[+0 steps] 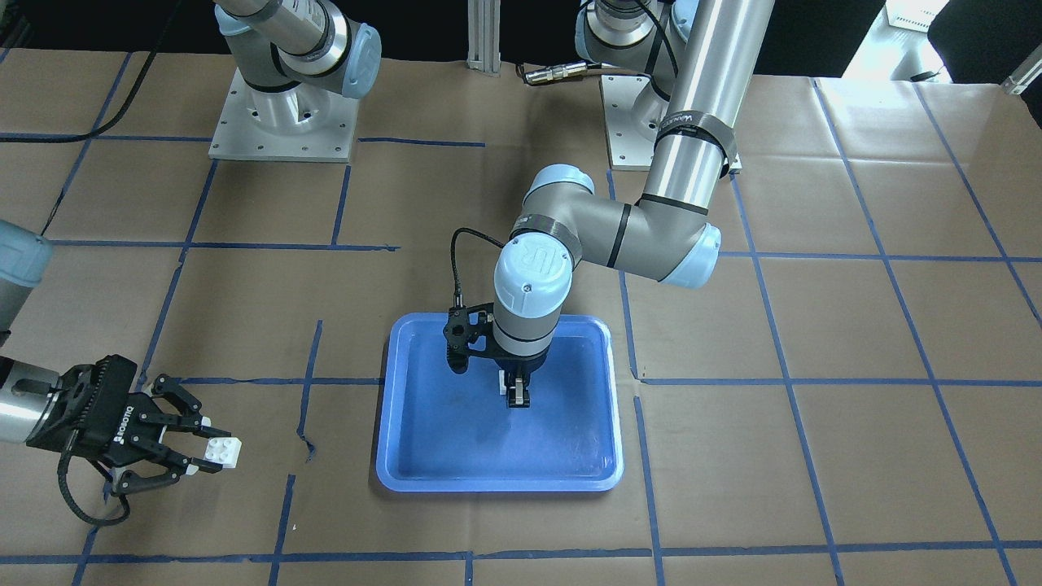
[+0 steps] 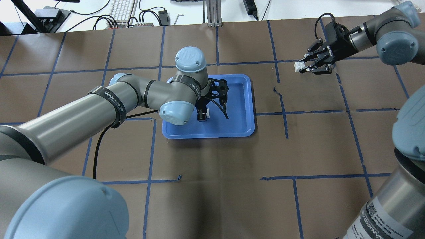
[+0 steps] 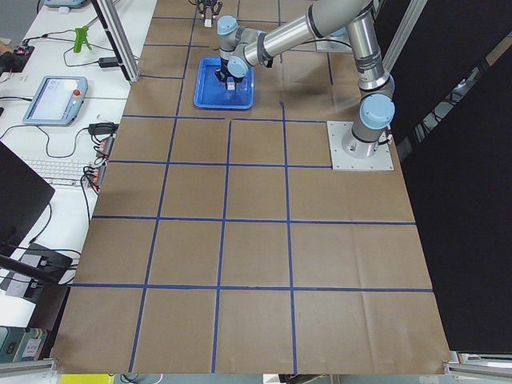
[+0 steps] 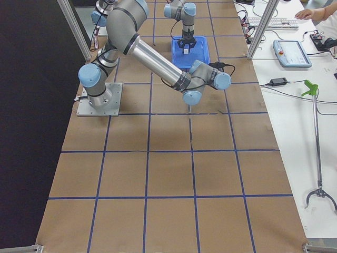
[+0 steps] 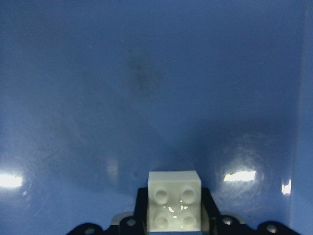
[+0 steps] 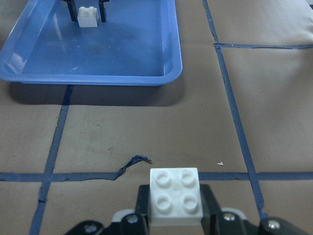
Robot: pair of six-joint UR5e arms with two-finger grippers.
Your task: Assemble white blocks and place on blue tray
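The blue tray (image 1: 456, 443) lies mid-table; it also shows in the overhead view (image 2: 239, 109) and the right wrist view (image 6: 127, 54). My left gripper (image 1: 515, 397) points down inside it, opening around a white block (image 1: 502, 381), low over the tray's floor. That block also shows in the left wrist view (image 5: 174, 200) and, small, in the right wrist view (image 6: 87, 15). My right gripper (image 2: 303, 67) is off the tray on my right, low over the paper, shut on the second white block (image 2: 299, 67), studs up (image 6: 175, 196).
Brown paper with blue tape lines covers the table (image 2: 232, 159). A torn piece of tape (image 6: 134, 161) lies between the right gripper and the tray. The arm bases (image 1: 285, 122) stand at the robot's edge of the table.
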